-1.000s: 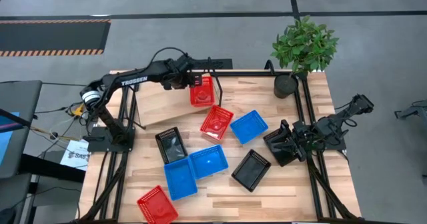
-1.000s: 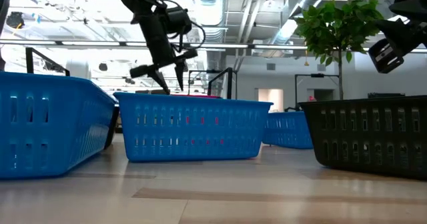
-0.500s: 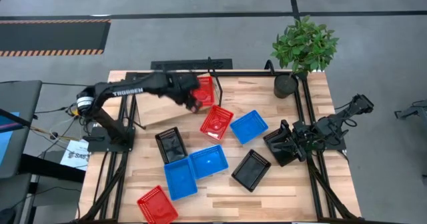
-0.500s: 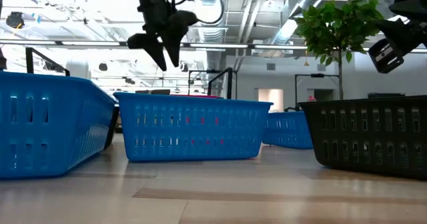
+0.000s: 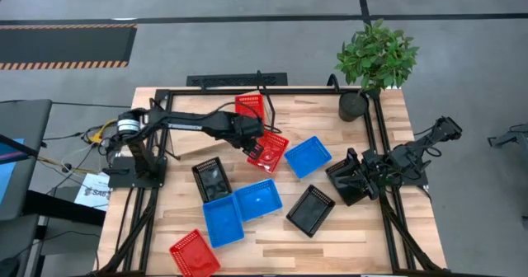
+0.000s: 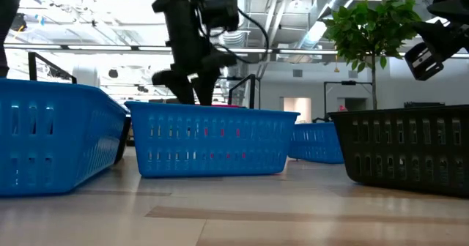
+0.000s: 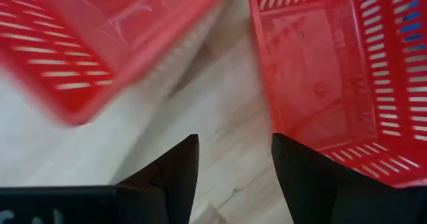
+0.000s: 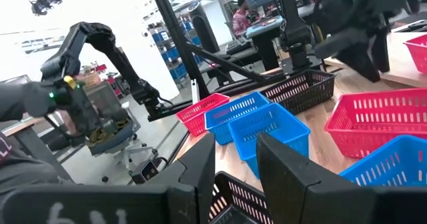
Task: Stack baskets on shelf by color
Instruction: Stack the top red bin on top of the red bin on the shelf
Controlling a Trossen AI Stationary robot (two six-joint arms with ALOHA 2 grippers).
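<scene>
Red, blue and black perforated plastic baskets lie about the butcher-block tabletop. Three are red: one on the tilted light-plywood shelf at its far end, one mid-table, one at the near edge. Three are blue: two touching side by side, one apart. Three are black. The left gripper hangs over the gap between the shelf's red basket and the mid-table red one, its fingers spread apart, holding nothing. The right gripper waits at the table's right edge, fingers parted and empty.
</scene>
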